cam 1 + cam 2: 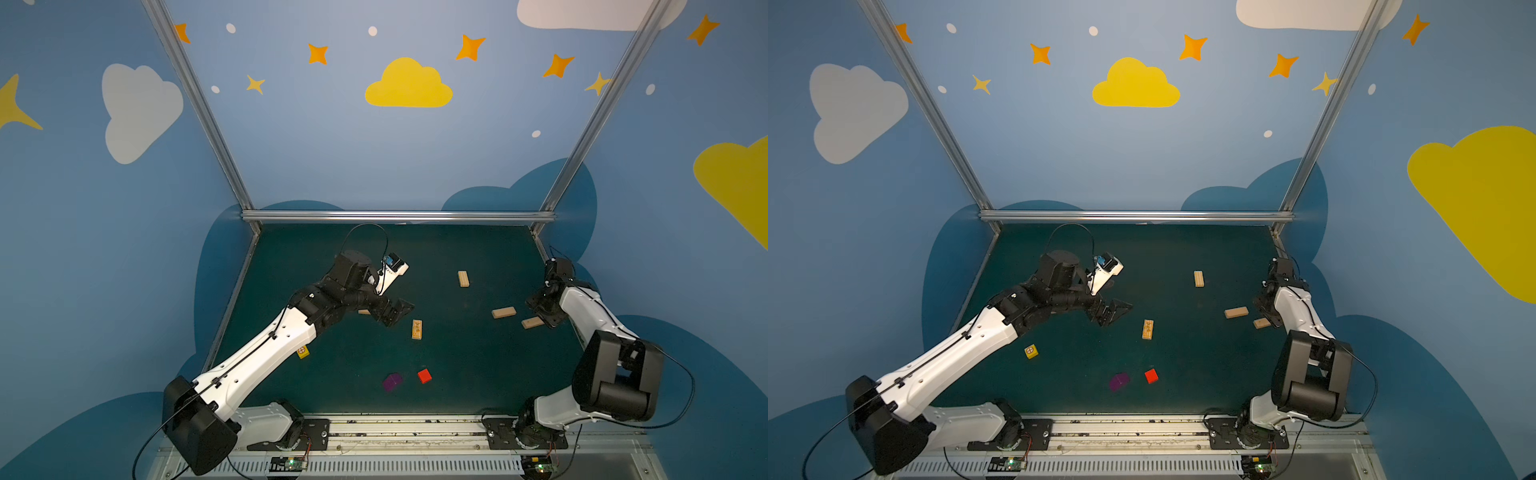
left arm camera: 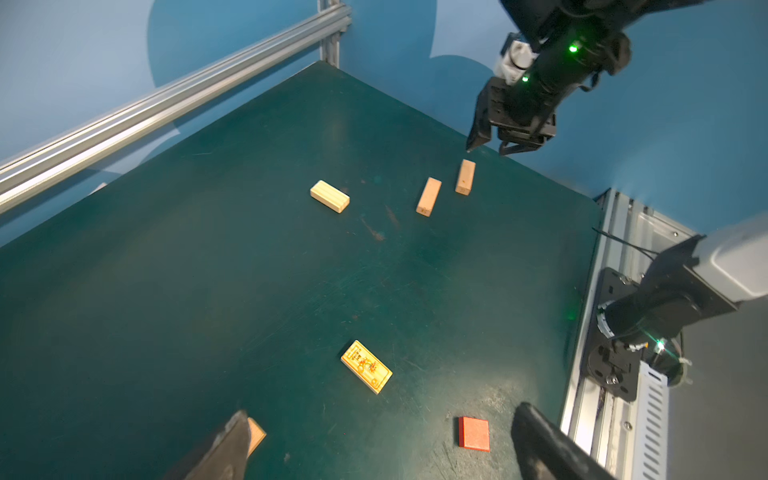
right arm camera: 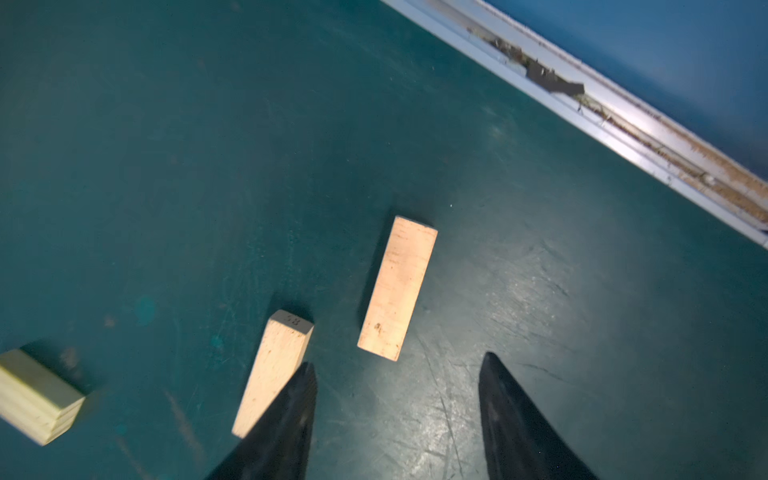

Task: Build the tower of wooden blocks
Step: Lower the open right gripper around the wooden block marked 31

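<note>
The wood blocks lie singly on the green mat [image 1: 457,374]; no tower shows in any view. Both top views show three tan planks [image 1: 463,278] [image 1: 503,312] [image 1: 532,322], an orange-printed plank [image 1: 417,329] [image 1: 1148,329], and a yellow cube [image 1: 1031,351], purple piece [image 1: 392,381] and red cube [image 1: 424,375]. My left gripper [image 1: 395,311] [image 2: 381,409] hovers open just left of the printed plank [image 2: 366,372], holding nothing. One more plank [image 2: 255,434] peeks from behind its finger. My right gripper [image 1: 540,309] [image 3: 401,365] is open and empty, low over the rightmost planks [image 3: 397,286] [image 3: 274,370].
Aluminium rails [image 1: 395,216] border the mat at the back and sides. The arm bases sit on a metal rail [image 1: 415,428] along the front edge. Blue painted walls enclose the cell.
</note>
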Robot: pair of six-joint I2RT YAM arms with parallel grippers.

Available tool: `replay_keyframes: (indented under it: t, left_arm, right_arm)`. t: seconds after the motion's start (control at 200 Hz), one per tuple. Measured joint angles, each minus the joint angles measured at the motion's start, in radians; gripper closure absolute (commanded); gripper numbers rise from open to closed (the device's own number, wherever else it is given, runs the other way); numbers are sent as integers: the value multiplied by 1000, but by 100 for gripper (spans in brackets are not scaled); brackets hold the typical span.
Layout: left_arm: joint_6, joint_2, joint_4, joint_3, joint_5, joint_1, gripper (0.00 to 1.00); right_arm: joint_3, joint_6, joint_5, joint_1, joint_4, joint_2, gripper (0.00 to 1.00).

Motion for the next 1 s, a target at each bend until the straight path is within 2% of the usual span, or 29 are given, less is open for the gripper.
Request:
replay_keyframes:
  t: [0.305, 0.576, 1.001]
  left_arm:
    - [28, 30, -16, -2, 6, -10, 2]
    - [35, 39, -29, -2, 1, -16, 2]
    - [46, 50, -35, -2, 2, -22, 2]
  right_arm:
    - [0, 21, -21, -15, 0, 65, 43]
    - [22, 26, -21, -18, -3, 92, 40]
    - [32, 39, -22, -23, -4, 99, 41]
